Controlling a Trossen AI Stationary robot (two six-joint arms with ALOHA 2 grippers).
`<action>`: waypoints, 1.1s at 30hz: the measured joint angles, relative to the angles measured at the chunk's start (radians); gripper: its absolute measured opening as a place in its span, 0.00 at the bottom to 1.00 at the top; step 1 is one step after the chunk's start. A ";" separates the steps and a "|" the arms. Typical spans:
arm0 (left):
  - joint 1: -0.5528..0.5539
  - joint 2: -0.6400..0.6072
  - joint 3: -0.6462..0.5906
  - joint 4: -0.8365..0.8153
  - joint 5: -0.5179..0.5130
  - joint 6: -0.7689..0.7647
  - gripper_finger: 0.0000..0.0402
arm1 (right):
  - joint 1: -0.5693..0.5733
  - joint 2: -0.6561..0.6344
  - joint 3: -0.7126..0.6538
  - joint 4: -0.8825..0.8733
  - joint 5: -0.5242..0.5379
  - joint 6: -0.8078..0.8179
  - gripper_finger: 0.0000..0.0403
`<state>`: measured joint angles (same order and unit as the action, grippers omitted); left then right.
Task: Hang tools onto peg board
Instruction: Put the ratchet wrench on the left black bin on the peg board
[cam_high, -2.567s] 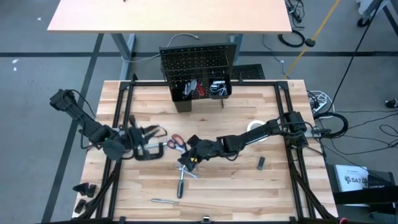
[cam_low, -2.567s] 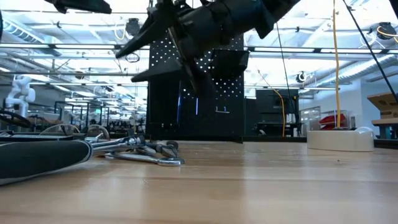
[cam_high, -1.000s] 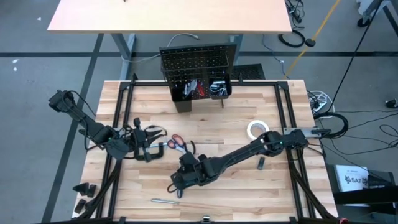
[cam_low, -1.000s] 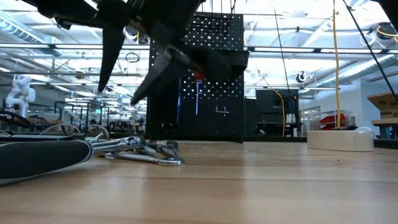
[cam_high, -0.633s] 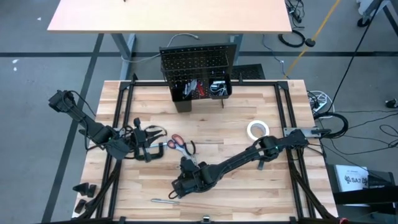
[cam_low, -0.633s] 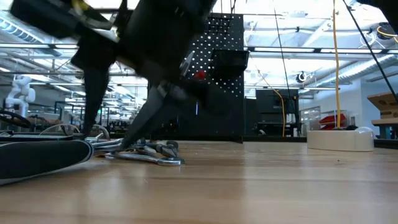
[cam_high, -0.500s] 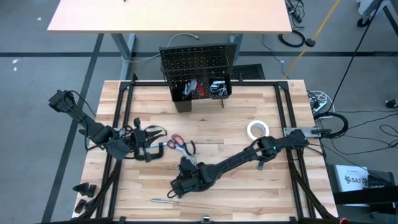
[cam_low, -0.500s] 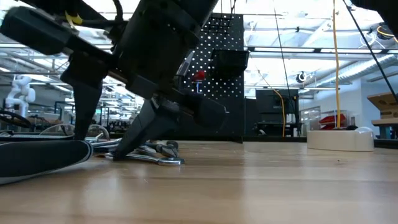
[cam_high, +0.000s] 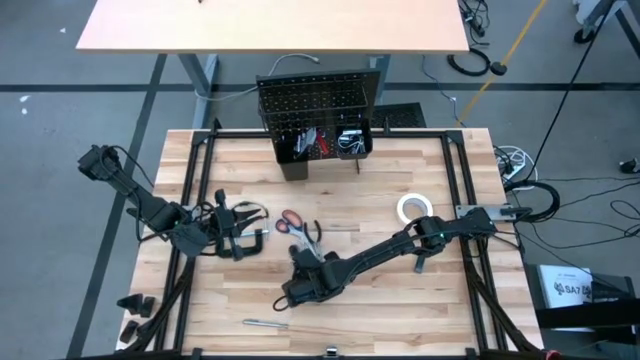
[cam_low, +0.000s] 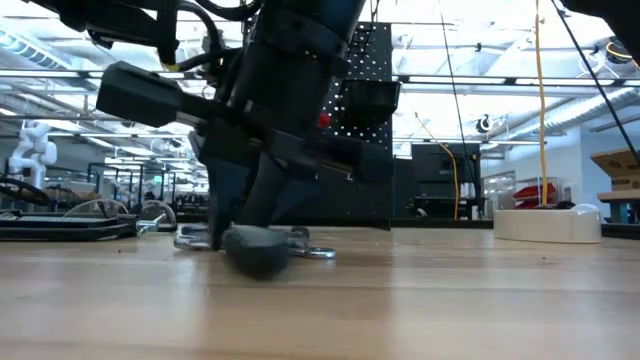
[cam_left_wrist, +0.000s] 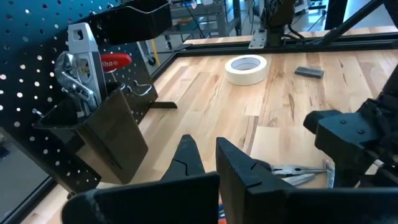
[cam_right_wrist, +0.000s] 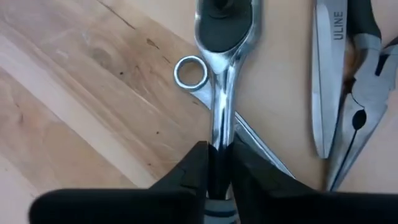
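The peg board stands at the table's far edge. Near the middle, the right gripper has just closed on the ratchet wrench, ready for lifting. The left gripper waits clenched, empty, left.

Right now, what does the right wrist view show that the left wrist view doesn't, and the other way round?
Only the right wrist view shows the right gripper closed on the ratchet wrench shaft, and a small metal ring beside it. Only the left wrist view shows the peg board with its bins, the white tape roll, and the shut left gripper. Both show the pliers, the scissor blade and the wooden table.
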<state>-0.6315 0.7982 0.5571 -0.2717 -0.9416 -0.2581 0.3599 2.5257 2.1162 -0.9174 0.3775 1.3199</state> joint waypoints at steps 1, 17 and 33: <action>0.000 0.000 0.000 0.000 0.000 0.000 0.00 | 0.000 0.000 0.000 -0.001 0.000 -0.013 0.11; 0.000 0.000 0.000 0.001 0.000 -0.026 0.00 | 0.026 -0.044 0.013 -0.085 0.078 -0.149 0.09; -0.006 0.004 0.001 0.113 0.100 -0.019 0.00 | 0.149 -0.323 0.021 -0.167 0.441 -0.189 0.09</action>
<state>-0.6373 0.8026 0.5579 -0.1586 -0.8413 -0.2776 0.5087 2.2027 2.1368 -1.0839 0.8187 1.1309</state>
